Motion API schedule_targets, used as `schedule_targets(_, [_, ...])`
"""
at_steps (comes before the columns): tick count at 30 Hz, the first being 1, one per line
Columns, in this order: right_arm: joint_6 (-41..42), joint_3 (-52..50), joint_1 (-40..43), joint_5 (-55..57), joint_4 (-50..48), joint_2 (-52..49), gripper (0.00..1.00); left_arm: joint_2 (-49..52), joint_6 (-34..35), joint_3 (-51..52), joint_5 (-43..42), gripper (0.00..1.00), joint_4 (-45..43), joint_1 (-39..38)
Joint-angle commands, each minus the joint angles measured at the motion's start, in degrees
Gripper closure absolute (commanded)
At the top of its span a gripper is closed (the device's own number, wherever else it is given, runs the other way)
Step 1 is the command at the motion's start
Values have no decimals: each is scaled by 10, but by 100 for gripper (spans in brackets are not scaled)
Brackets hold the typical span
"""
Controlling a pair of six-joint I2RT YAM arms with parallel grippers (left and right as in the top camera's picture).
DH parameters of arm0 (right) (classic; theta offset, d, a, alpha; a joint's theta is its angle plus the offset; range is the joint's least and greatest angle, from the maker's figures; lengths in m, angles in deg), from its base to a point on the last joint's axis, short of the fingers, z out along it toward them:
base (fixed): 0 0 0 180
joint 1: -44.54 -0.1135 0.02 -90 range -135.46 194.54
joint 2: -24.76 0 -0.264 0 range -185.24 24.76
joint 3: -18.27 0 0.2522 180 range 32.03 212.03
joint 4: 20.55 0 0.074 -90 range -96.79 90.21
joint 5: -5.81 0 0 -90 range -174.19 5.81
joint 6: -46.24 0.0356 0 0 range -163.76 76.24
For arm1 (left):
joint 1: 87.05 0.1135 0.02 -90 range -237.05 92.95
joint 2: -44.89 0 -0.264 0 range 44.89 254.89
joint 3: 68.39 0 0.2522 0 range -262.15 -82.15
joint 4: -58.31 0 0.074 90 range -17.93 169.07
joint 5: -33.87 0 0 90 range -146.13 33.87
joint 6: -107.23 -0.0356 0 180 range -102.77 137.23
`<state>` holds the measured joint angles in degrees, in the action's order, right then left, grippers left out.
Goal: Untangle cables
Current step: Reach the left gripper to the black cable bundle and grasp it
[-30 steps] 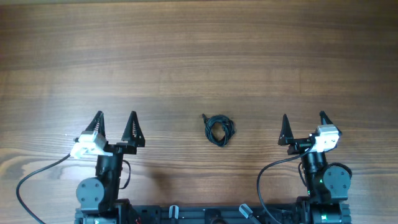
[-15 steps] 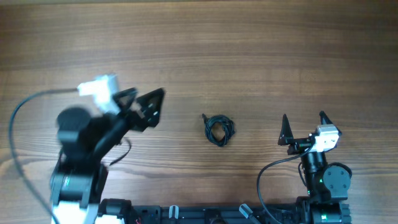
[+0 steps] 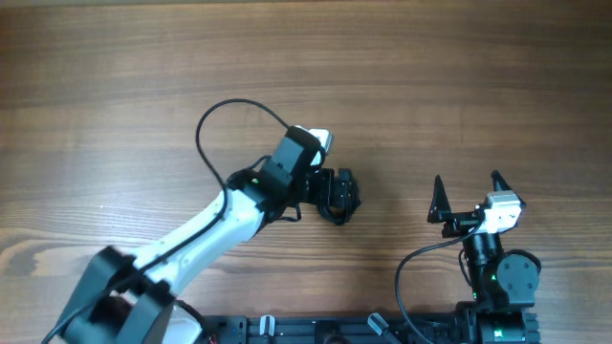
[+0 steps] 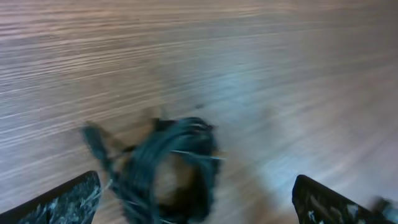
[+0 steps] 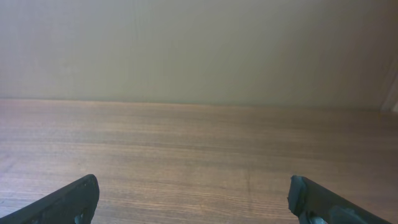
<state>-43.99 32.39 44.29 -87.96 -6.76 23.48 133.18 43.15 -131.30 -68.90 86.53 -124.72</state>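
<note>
Nearest the base, the right gripper (image 3: 467,182) is seen with its jaws spread wide and nothing between them. In its wrist view only bare wooden table (image 5: 199,143) is shown between the two fingertips (image 5: 78,196).

Farther out, near the middle of the table, the left gripper (image 3: 339,196) is positioned over the cables (image 4: 168,171), with its jaws also spread wide. In the left wrist view the cables are seen as a small coiled black bundle lying on the wood between the two fingers (image 4: 65,202), nearer the left-hand one, with a plug end sticking out to the left. Nothing is gripped. Whether a finger touches the bundle cannot be told, as that view is blurred. Beyond the bundle, only wood grain is shown.
</note>
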Motion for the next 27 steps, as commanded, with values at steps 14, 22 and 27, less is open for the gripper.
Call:
schedule_targets(14, [6,-1,-2,7,-1,3,0,129,-335,-10,52,96,15,3])
schedule_targets(22, [6,-1,-2,7,-1,3,0,51,319,-52,86,63,124,55])
schedule_targets(27, [6,-1,-2,7,-1,3,0,-7,262,-52,-130,0,102,87])
